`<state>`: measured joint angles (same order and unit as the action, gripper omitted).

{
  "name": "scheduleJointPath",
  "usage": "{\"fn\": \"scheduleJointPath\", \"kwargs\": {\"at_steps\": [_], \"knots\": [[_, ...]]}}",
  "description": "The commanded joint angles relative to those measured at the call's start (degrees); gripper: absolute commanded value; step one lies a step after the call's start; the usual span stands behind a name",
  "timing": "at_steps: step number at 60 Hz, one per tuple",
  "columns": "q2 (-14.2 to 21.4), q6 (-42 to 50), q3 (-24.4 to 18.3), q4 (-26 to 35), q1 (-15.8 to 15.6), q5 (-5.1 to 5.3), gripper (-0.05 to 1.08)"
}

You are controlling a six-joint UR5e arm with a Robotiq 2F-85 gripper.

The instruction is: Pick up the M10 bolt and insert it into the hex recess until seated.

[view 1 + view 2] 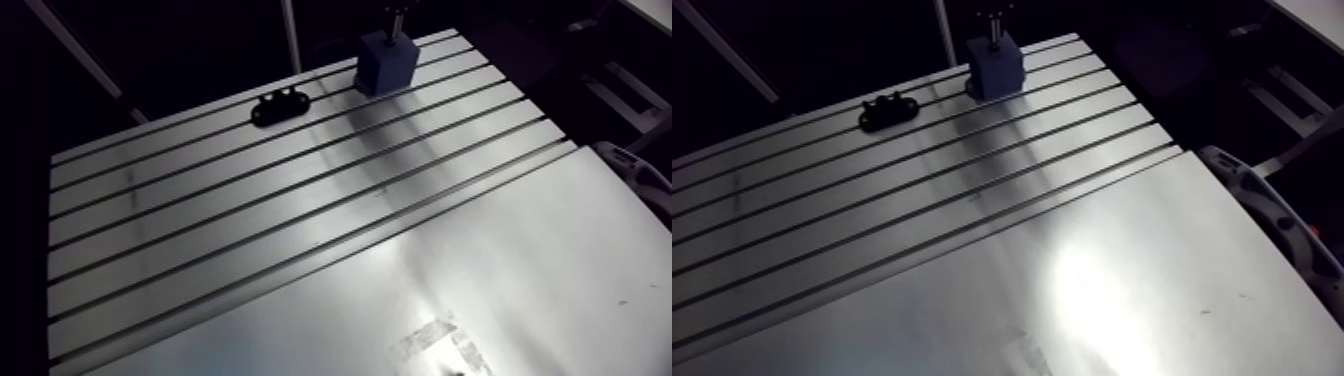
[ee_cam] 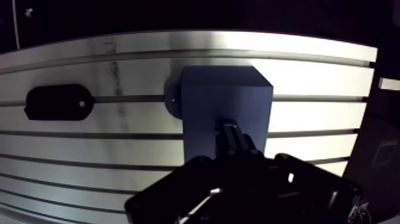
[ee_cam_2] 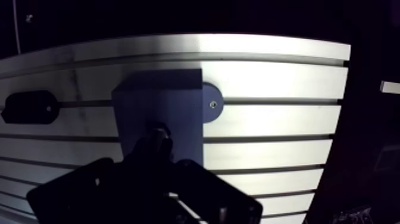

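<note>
Slotted aluminium table is taking up nearly all of the arm view, its grooves running from lower left to upper right. At the top centre of that frame a slim dark shaft, most likely the M10 bolt, is rising from the top of the blue block. It is too dim to say how deep it is sitting. The hex recess itself is not showing in any view.

In the wrist view the gripper is hanging as a dark mass directly over the block's near face, with a dark stub reaching onto that face. Whether the gripper is apart, together or clamped on the bolt cannot be told.

A black bracket is lying on the table just left of the block, apart from it.

Judging by this, the insertion step is under way or close to finished. Doing it well is calling for keeping the bolt's axis square to the block. The head's flats should be lining up with the recess walls. The push should be going straight down with gentle pressure until the head is bottoming, with no sideways load.
</note>
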<state>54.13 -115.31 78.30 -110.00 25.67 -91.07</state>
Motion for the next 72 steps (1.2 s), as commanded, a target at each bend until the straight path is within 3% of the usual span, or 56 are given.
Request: {"fn": "scheduleJointPath", "kwargs": {"at_steps": [1,72], "knots": [[0.0,0.0,0.1,0.0,0.0,-0.02,1.08],[-0.3,0.0,0.1,0.0,0.0,0.06,1.08]]}}
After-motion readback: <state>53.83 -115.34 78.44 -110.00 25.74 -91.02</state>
